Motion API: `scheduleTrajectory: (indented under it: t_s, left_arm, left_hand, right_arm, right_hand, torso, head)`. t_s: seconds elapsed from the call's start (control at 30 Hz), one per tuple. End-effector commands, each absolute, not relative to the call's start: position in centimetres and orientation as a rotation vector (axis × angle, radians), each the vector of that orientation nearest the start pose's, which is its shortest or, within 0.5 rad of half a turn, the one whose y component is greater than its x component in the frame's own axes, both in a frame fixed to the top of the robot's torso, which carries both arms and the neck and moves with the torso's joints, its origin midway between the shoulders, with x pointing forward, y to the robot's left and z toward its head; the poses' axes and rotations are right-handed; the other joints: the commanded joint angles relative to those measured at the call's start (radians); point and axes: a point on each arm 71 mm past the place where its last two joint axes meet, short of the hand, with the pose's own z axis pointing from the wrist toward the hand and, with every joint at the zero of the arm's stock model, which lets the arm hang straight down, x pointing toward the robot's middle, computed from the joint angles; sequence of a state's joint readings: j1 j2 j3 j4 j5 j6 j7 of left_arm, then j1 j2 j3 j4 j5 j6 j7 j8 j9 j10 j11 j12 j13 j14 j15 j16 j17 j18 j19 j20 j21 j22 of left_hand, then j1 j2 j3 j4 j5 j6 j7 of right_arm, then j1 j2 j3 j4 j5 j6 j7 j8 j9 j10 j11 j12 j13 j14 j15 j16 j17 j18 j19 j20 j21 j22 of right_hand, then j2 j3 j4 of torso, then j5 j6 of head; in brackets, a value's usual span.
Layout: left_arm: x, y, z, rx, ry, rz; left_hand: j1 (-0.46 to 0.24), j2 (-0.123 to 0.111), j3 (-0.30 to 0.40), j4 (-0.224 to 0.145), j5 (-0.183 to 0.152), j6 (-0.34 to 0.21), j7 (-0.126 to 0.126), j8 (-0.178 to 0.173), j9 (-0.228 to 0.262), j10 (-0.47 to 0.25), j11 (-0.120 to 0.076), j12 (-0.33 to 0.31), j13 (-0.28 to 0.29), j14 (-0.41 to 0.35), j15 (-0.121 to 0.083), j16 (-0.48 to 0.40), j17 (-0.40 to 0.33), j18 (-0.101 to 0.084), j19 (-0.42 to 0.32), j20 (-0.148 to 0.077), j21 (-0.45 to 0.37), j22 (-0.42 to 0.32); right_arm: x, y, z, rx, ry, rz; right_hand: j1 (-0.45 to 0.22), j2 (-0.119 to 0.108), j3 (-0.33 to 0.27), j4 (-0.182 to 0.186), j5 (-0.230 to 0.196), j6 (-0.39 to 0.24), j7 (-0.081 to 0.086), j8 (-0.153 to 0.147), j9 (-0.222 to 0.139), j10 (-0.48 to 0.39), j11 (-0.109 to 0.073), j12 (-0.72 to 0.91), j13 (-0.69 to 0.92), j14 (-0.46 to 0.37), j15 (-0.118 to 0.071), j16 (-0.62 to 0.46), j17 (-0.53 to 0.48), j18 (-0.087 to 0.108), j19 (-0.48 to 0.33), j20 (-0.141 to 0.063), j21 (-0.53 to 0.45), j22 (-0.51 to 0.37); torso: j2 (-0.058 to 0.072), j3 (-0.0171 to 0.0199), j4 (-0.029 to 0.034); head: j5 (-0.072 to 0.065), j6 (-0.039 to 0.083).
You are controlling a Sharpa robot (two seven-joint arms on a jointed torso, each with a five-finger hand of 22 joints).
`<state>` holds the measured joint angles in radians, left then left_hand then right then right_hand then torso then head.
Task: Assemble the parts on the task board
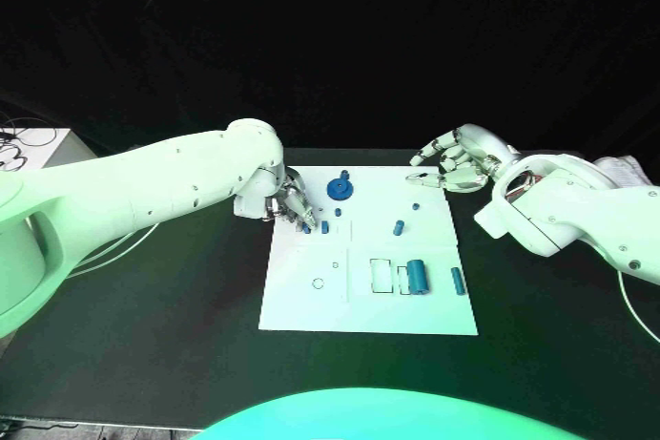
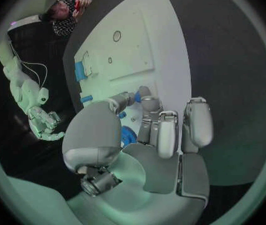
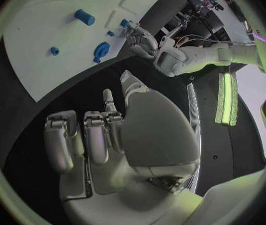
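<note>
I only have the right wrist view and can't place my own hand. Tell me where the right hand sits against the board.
Observer: In the head view, the right hand hangs at the task board's far right corner.
Operator: Now report the left fingertips.
Observer: In the left wrist view, the left hand's fingertips sit against a small blue peg; whether they grip it, I can't tell.

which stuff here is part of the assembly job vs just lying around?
Job:
task board
blue gear-like part
small blue pegs
blue cylinder
slim blue pin
left hand, fingers at a small part

Lying about:
white box with cables
black table
</note>
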<state>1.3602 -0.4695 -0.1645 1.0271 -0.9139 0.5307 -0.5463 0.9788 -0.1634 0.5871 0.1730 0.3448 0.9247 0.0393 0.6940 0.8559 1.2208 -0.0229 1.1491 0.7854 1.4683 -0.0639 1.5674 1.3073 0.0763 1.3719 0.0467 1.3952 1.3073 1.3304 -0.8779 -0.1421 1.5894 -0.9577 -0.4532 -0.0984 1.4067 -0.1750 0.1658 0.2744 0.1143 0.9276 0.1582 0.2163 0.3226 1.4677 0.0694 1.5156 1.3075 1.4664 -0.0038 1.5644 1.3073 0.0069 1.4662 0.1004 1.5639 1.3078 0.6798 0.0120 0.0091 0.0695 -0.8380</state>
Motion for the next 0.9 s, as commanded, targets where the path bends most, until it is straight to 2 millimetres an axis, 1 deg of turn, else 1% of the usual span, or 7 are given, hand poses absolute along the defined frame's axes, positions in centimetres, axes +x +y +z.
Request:
scheduleTrajectory:
  t_s: [0.03, 0.27, 0.47, 0.53, 0.6, 0.73, 0.9]
  left_arm:
    - [54.80, 16.85, -22.69, -0.041, 2.636, -0.221]
    - [54.86, 16.95, -22.69, -0.042, 2.635, -0.218]
    - [54.86, 17.02, -22.70, -0.042, 2.635, -0.216]
    - [54.86, 17.06, -22.69, -0.040, 2.634, -0.214]
    - [54.86, 17.11, -22.69, -0.039, 2.631, -0.212]
    - [54.86, 17.27, -22.66, -0.041, 2.624, -0.210]
    - [54.82, 17.55, -22.59, -0.048, 2.611, -0.209]
  left_hand:
    - [-0.005, -0.008, -0.009, 0.000, -0.006, -0.001, 0.006, -0.013, -0.001, 0.001, 0.003, 0.004, 0.000, 0.102, -0.005, 0.003, 0.263, -0.008, -0.002, -0.002, -0.006, 0.010]
    - [-0.003, -0.009, -0.021, 0.009, -0.007, 0.000, 0.006, -0.014, -0.002, 0.001, 0.003, 0.004, 0.000, 0.102, -0.005, 0.003, 0.263, -0.008, -0.001, -0.002, -0.005, 0.011]
    - [0.003, -0.026, -0.085, 0.050, -0.010, 0.003, 0.007, -0.019, -0.003, -0.001, 0.004, 0.005, -0.002, 0.102, -0.004, 0.003, 0.263, -0.007, -0.002, -0.002, -0.008, 0.009]
    - [0.007, -0.033, -0.113, 0.073, -0.031, 0.003, 0.008, -0.021, -0.004, -0.003, 0.005, 0.004, -0.004, 0.102, -0.004, 0.003, 0.263, -0.007, -0.002, -0.001, -0.009, 0.008]
    - [0.022, -0.033, -0.143, 0.103, -0.081, 0.004, 0.009, -0.024, -0.005, -0.004, 0.006, 0.006, -0.004, 0.102, -0.003, 0.003, 0.263, -0.007, -0.003, 0.000, -0.010, 0.008]
    - [0.018, -0.033, -0.177, 0.119, -0.130, 0.006, 0.010, -0.027, -0.005, -0.005, 0.007, 0.006, -0.006, 0.102, -0.002, 0.003, 0.263, -0.007, -0.003, 0.001, -0.012, 0.007]
    - [0.004, -0.025, -0.196, 0.121, -0.148, 0.008, 0.010, -0.028, -0.006, -0.004, 0.007, 0.009, -0.003, 0.102, -0.002, 0.003, 0.263, -0.007, -0.003, 0.001, -0.012, 0.008]
  right_arm:
    - [48.55, -20.82, -15.54, 0.288, 1.668, 0.844]
    - [48.55, -20.82, -15.55, 0.287, 1.670, 0.845]
    - [48.56, -20.83, -15.55, 0.287, 1.670, 0.844]
    - [48.57, -20.84, -15.55, 0.287, 1.670, 0.844]
    - [48.58, -20.85, -15.55, 0.287, 1.670, 0.844]
    - [48.59, -20.85, -15.55, 0.287, 1.670, 0.844]
    - [48.62, -20.87, -15.56, 0.287, 1.670, 0.843]
  right_hand:
    - [0.011, 0.002, 0.004, 0.001, 0.003, -0.004, -0.003, 0.004, -0.002, 0.050, 0.004, -0.002, 0.215, 0.102, 0.004, 0.003, 0.255, -0.004, 0.100, 0.003, -0.003, 0.257]
    - [0.011, 0.002, 0.004, 0.001, 0.003, -0.004, -0.003, 0.004, -0.002, 0.050, 0.004, -0.002, 0.215, 0.102, 0.004, 0.003, 0.255, -0.004, 0.100, 0.003, -0.003, 0.257]
    - [0.011, 0.002, 0.004, 0.002, 0.003, -0.005, -0.003, 0.006, -0.002, 0.050, 0.004, -0.002, 0.215, 0.102, 0.004, 0.002, 0.253, -0.004, 0.100, 0.003, -0.003, 0.257]
    - [0.011, 0.002, 0.004, 0.002, 0.003, -0.005, -0.003, 0.006, -0.002, 0.050, 0.004, -0.002, 0.215, 0.102, 0.004, 0.002, 0.253, -0.004, 0.100, 0.003, -0.003, 0.257]
    - [0.011, 0.002, 0.004, 0.002, 0.003, -0.005, -0.003, 0.006, -0.002, 0.050, 0.004, -0.002, 0.215, 0.102, 0.004, 0.002, 0.253, -0.004, 0.100, 0.003, -0.003, 0.257]
    - [0.011, 0.002, 0.004, 0.002, 0.003, -0.005, -0.003, 0.006, -0.002, 0.050, 0.004, -0.002, 0.215, 0.102, 0.004, 0.002, 0.253, -0.004, 0.100, 0.003, -0.003, 0.257]
    - [0.011, 0.002, 0.004, 0.002, 0.003, -0.005, -0.003, 0.006, -0.002, 0.050, 0.004, -0.002, 0.215, 0.102, 0.004, 0.002, 0.253, -0.004, 0.100, 0.003, -0.003, 0.257]
  torso:
    - [0.000, 0.0005, -0.0004]
    - [0.000, -0.0001, -0.0004]
    - [0.000, 0.0002, 0.0001]
    - [0.000, -0.0002, 0.0001]
    - [-0.001, 0.0000, 0.0002]
    - [-0.001, -0.0002, -0.0001]
    - [-0.001, -0.0009, -0.0005]
  head:
    - [0.001, 0.001]
    - [0.001, 0.001]
    - [0.000, 0.002]
    - [0.001, 0.001]
    - [0.001, 0.001]
    - [0.001, 0.002]
    - [0.000, 0.004]
